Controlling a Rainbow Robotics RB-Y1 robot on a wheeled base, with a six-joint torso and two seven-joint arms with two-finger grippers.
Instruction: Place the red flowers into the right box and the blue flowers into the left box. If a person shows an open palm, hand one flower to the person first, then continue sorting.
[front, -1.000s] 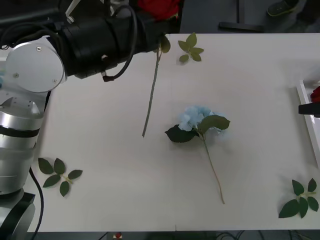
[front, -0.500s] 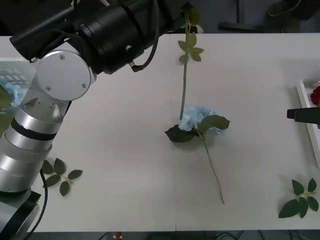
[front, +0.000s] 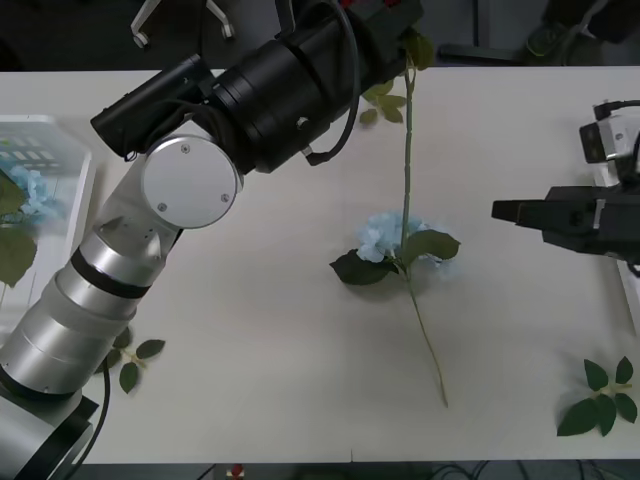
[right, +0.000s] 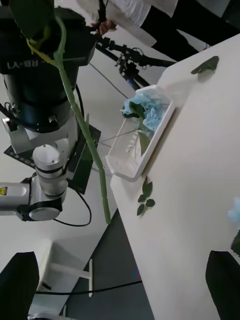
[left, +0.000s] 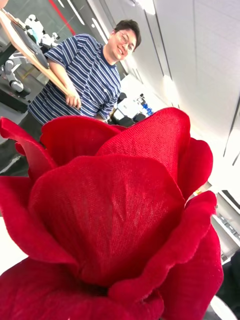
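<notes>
Left gripper (front: 392, 22) clamps a red rose (left: 110, 220), its stem (front: 406, 150) hanging below over the blue flower (front: 392, 238) on the table (front: 250, 330). Right gripper (front: 505, 211), spread empty, waits beside. Blue flowers already fill the left box (right: 142, 137); both remain unsorted.

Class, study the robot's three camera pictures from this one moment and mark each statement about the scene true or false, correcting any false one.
1. The left arm holds a red flower lifted above the table. True; its green stem hangs down over the table.
2. The blue flower on the table lies inside a box. False; it lies loose on the bare tabletop, near the middle.
3. The left box already holds blue flowers. True.
4. The right gripper is clamped on the blue flower's stem. False; it is open, out over the table's right side, apart from the flower.
5. Loose sprigs of green leaves lie on the table. True.
</notes>
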